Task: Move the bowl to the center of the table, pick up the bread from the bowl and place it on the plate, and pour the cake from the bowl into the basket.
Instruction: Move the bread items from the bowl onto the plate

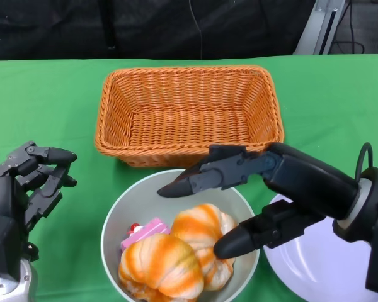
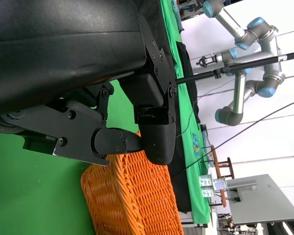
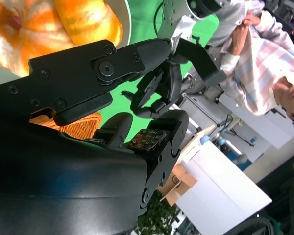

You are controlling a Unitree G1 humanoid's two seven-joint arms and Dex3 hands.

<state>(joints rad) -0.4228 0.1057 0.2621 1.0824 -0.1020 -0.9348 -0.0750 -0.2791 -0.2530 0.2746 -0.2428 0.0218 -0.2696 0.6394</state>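
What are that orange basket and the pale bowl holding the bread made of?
The basket looks like woven wicker or a plastic imitation: rows of interlaced orange strands and a braided rim. The bowl has a smooth, matte, pale grey wall, probably plastic or glazed ceramic; the pictures cannot settle which.

A green table [image 1: 44,100] carries a wicker basket [image 1: 189,113], a grey bowl [image 1: 123,211] and a white plate [image 1: 315,264].

The right hand [image 1: 239,201] reaches in from the near right, its fingers [image 1: 205,176] stretched leftward and spread apart, thumb below, holding nothing. The left hand [image 1: 25,189] sits at the near left on its silver forearm, fingers loosely curled and parted, empty.
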